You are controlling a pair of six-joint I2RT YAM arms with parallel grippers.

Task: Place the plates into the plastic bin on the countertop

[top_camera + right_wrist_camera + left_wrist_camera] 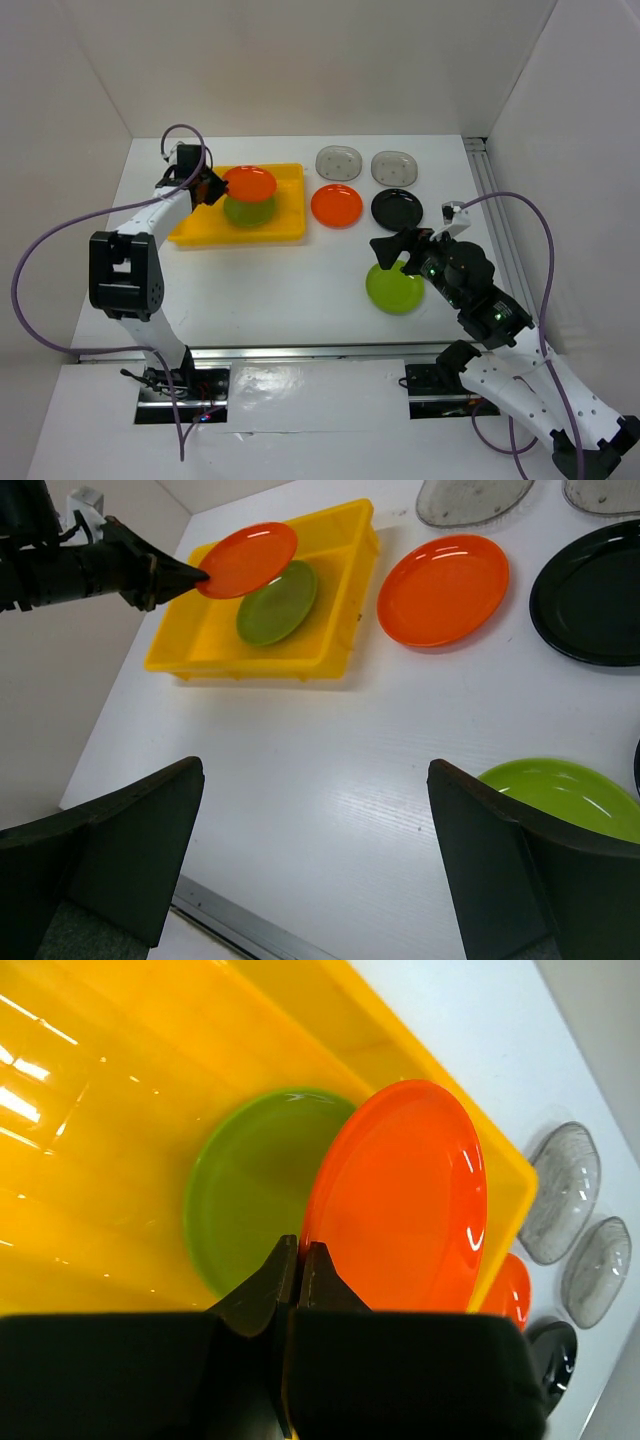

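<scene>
Top external view: the left tool (212, 187), clamped on the rim of a glossy round orange plate (249, 183), holds it tilted over the shallow yellow plastic bin (190, 232) containing a lime-green plate (248, 212), while the right tool (393, 256) gapes wide by a second green plate (395, 290) on the white table (280, 290).

White links and black joint housings are used on both the left arm (125, 275) and the right arm (520, 385). A looping grey-purple cable (40, 250) is run off each arm, and small green lights (432, 268) are seen on the right arm's black wrist section. The fingers (120, 850) are matte black and wedge-shaped, tapered to thin tips in the left wrist view.
</scene>
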